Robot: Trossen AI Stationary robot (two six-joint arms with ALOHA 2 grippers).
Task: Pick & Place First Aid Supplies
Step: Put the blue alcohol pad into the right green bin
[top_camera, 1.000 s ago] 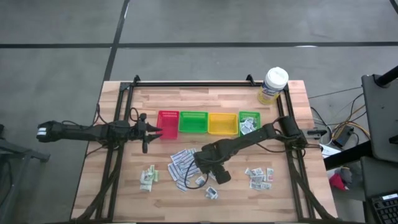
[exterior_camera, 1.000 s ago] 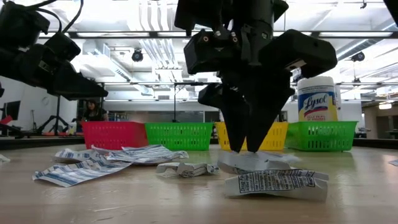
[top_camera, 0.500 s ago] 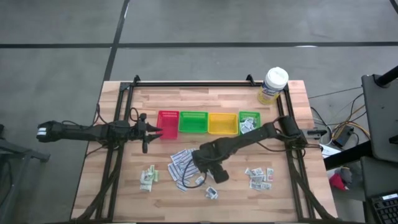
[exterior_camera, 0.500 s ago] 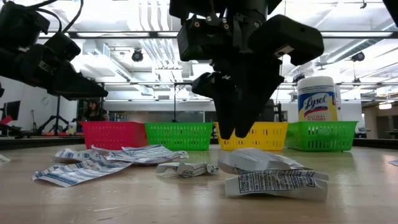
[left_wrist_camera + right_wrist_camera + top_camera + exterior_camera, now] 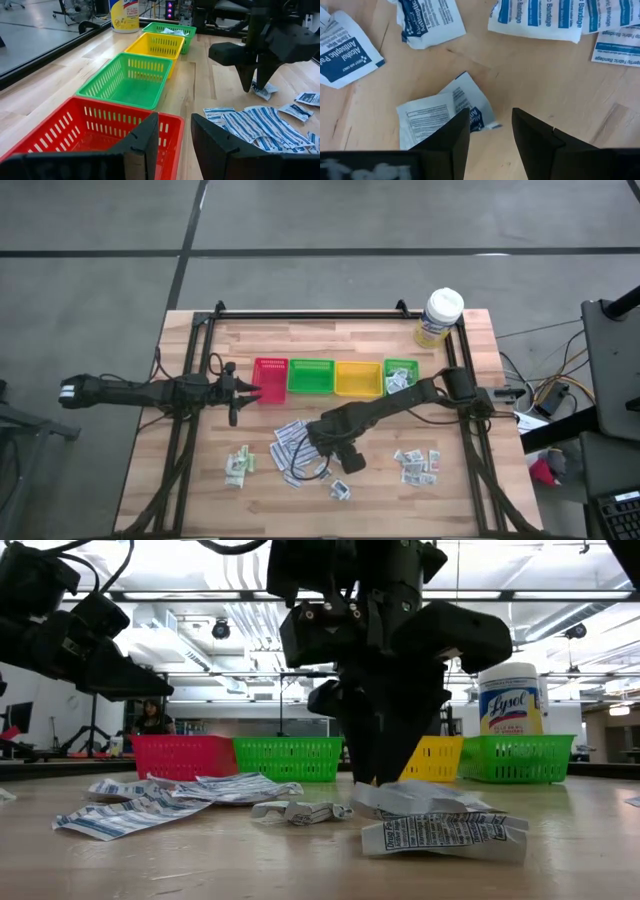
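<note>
The first aid supplies lie loose on the wooden table: white-and-blue bandage strips (image 5: 293, 442), pale green sachets (image 5: 238, 465), small squares (image 5: 416, 463) and a folded packet (image 5: 340, 489). My right gripper (image 5: 340, 452) points down, open, just above a small printed packet (image 5: 442, 112) that lies flat beside the strips (image 5: 540, 17). In the low view its fingers (image 5: 378, 778) end close over the packets (image 5: 440, 830). My left gripper (image 5: 235, 392) waits open at the left, level, facing the red tray (image 5: 95, 130).
Four trays stand in a row across the middle: red (image 5: 270, 378), green (image 5: 311, 376), yellow (image 5: 358, 378) and a small green one (image 5: 400, 370) with packets in it. A white-lidded tub (image 5: 440, 317) stands at the far right. Black frame rails run along both table sides.
My right gripper has edged toward the table's left, staying open and pointing down above the packets. The packets have not moved.
</note>
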